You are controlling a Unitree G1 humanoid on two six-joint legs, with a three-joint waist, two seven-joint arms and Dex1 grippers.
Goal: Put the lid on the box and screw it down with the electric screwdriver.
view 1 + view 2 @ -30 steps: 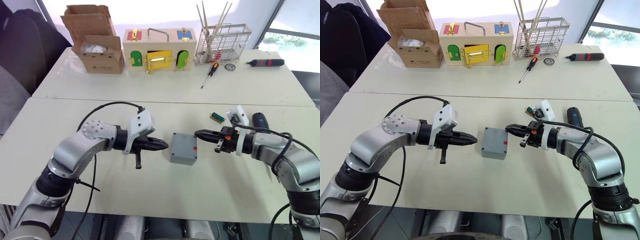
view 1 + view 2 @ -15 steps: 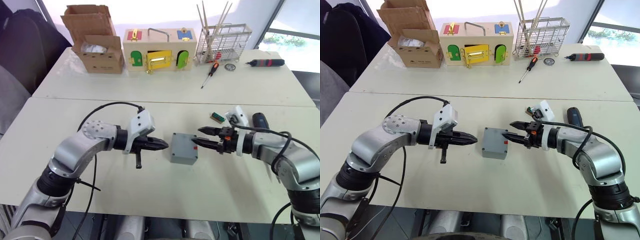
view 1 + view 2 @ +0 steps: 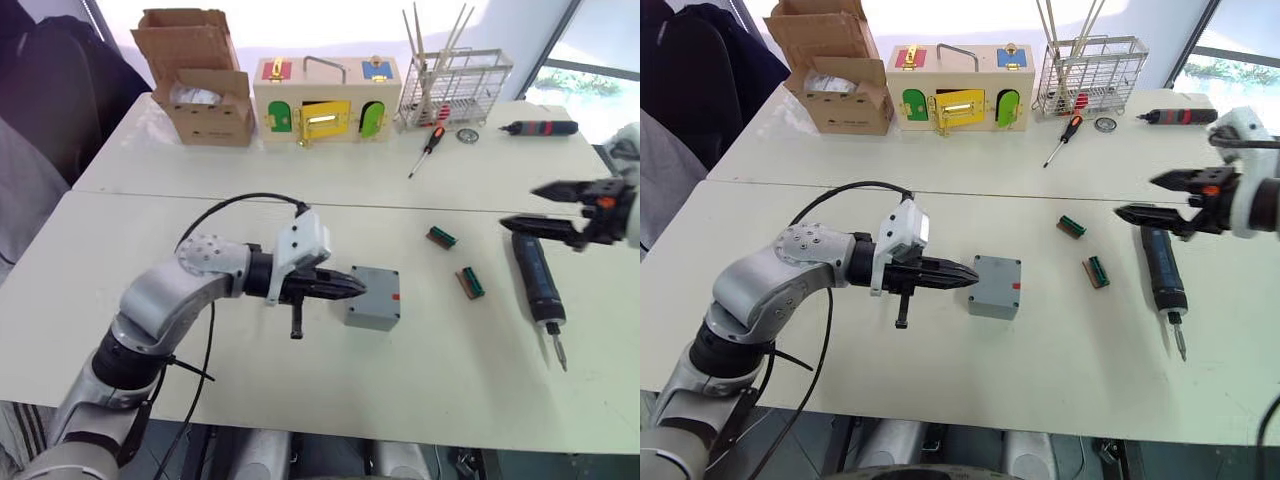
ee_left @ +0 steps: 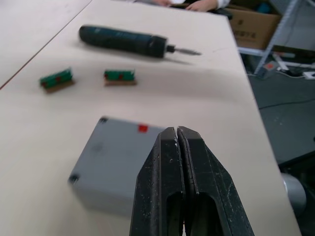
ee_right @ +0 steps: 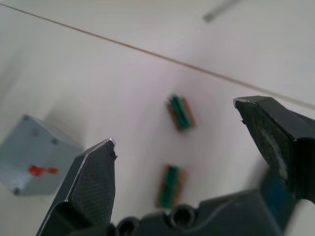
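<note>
Our left gripper (image 3: 965, 277) is pinched shut with nothing in it, its tip hovering above the left edge of the box (image 3: 996, 287) mid-table, not touching it. The lid looks already seated on top. Our right gripper (image 3: 1140, 197) hangs wide open and empty above the electric screwdriver (image 3: 1160, 271), likely lining up a grab. Two small green parts (image 3: 1084, 250) lie between box and tool, not really blocking anything.

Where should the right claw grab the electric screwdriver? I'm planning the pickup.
Probably mid-barrel, coming down from above. The electric screwdriver lies flat on the table, bit toward the robot, with free space along both long sides. The open right claw hovers just beyond its rear end.
</note>
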